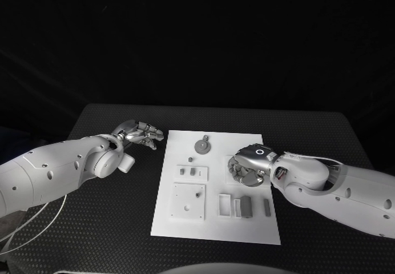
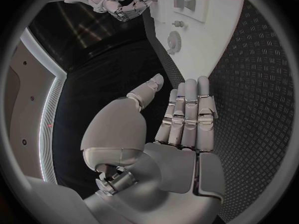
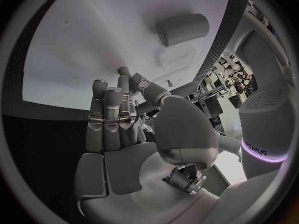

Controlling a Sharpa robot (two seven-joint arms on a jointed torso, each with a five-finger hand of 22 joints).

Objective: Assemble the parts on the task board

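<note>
Head view: white board (image 1: 216, 228) lies mid table (image 1: 329, 125). Left hand (image 1: 138, 135) sits over the table just off the board's far left edge, fingers bunched loosely, nothing in them. Right hand (image 1: 247, 165) hangs over the board's right half, palm down; can't tell if it touches. A round gear-like part (image 1: 202, 146) lies on the board betw. the two hands, apart from both. Small blocks (image 1: 191, 170) sit well left of the right hand's fingers, a square plate (image 1: 188, 201) and slim bars (image 1: 242, 206) nearer the robot.

Left wrist view: left hand fingers (image 2: 188, 112) straight, side by side, thumb apart, holding nothing. Board ahead of the fingertips, gear just past them.

Right wrist view: right hand fingers (image 3: 111, 117) curled, close together, pinching a small grey part, above the board. A grey cylinder part (image 3: 182, 29) lies ahead of them, well apart.
</note>
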